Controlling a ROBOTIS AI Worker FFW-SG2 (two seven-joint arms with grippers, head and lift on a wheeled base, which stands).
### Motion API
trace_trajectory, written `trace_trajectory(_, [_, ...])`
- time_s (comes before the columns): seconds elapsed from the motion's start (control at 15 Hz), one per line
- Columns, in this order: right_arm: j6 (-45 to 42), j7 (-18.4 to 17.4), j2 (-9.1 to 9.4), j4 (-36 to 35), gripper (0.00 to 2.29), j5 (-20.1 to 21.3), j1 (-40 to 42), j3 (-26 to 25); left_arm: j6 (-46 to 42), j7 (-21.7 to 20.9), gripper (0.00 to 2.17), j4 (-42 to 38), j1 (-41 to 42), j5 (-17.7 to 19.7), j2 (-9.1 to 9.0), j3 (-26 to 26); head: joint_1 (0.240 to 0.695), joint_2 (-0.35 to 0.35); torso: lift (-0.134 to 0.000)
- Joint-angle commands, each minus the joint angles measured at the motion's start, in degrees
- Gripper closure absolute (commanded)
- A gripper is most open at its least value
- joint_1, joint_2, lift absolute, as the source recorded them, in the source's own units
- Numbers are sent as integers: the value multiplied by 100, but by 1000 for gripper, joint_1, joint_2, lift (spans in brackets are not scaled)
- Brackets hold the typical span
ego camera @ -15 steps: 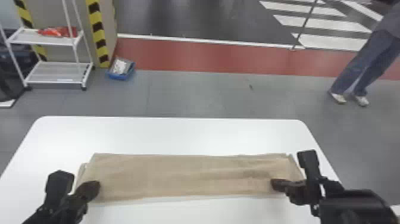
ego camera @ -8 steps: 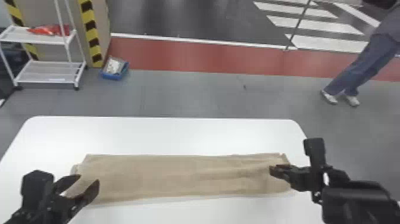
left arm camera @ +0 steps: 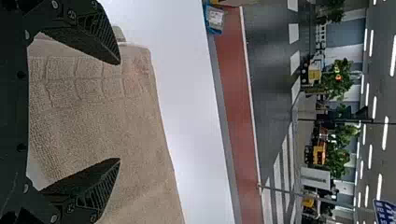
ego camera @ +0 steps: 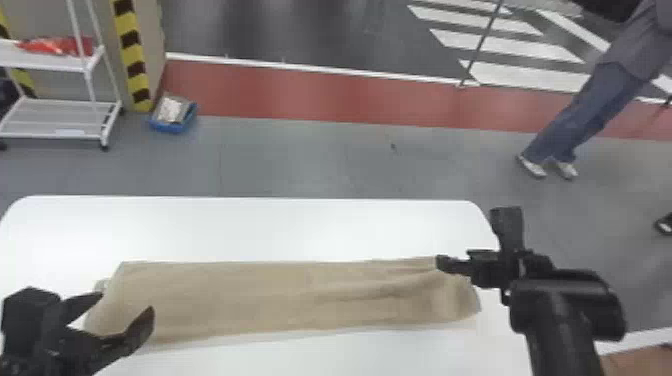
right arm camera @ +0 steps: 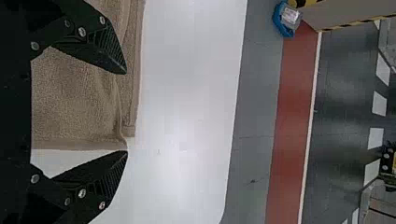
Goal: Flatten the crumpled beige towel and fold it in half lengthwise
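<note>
Head view: the towel [ego camera: 275, 300] lies on the white desk [ego camera: 250, 225] as a long, flattish strip running left to right, with creases toward its right end and a bit of under-layer protruding at its left end. The left claw [ego camera: 127, 302] is positioned over the left end, fingers well apart; the right claw [ego camera: 442, 263] is at the right end, by the edge farther from the robot. Left wrist view: the left claw [left arm camera: 119, 111] is wide open and empty, with the towel's band of woven squares beneath it. Right wrist view: the right claw [right arm camera: 125, 112] is partly open and empty, one finger over the cloth, the other past its short end, above bare desk; layers along the far edge are slightly offset. Beyond the desk, a blue bin [ego camera: 172, 127] sits on the floor near a white rack [ego camera: 55, 117].
</note>
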Motion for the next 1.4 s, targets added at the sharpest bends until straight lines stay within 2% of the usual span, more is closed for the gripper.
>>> trace_trajectory(0.0, [-618, -320, -14, 568, 316, 296, -94, 113, -50, 1, 171, 35, -4, -20, 0, -35, 695, -258, 0])
trace_trajectory(0.13, [-952, -628, -93, 972, 316, 375, -147, 262, -68, 1, 171, 43, -22, -55, -9, -70, 695, -264, 0])
trace_trajectory(0.4, [-1216, -1120, -190, 1324, 316, 437, -191, 482, -174, -26, 171, 140, -57, -64, 0, -114, 695, -271, 0])
trace_trajectory(0.53, [-1198, -1296, -190, 1385, 316, 419, -235, 473, -191, -17, 174, 166, -66, -81, 0, -140, 695, -278, 0])
trace_trajectory(0.67, [-1128, -1322, -190, 1429, 323, 410, -261, 438, -209, -17, 188, 166, -57, -90, 9, -166, 695, -283, 0])
trace_trajectory(0.8, [-1075, -1296, -242, 1491, 623, 384, -279, 447, -226, -17, 201, 158, -40, -90, 26, -193, 695, -288, 0])
trace_trajectory(1.0, [-1075, -786, -225, 1306, 741, 375, -129, 473, -226, -8, 201, 149, -31, -117, 26, -193, 695, -292, 0])
trace_trajectory(1.07, [-1058, -558, -198, 875, 738, 358, 82, 465, -226, -17, 201, 131, -4, -117, 35, -175, 695, -288, 0])
trace_trajectory(1.13, [-899, -285, -172, 409, 664, 349, 170, 394, -244, -17, 201, 122, 13, -117, 35, -158, 695, -283, 0])
trace_trajectory(1.2, [-601, 31, -163, -39, 478, 375, 213, 324, -226, -17, 201, 114, 22, -117, 35, -149, 695, -270, 0])
trace_trajectory(1.33, [138, 770, -163, -689, 343, 639, 29, 350, -244, -17, 201, 96, 39, -108, 26, -122, 695, -262, 0])
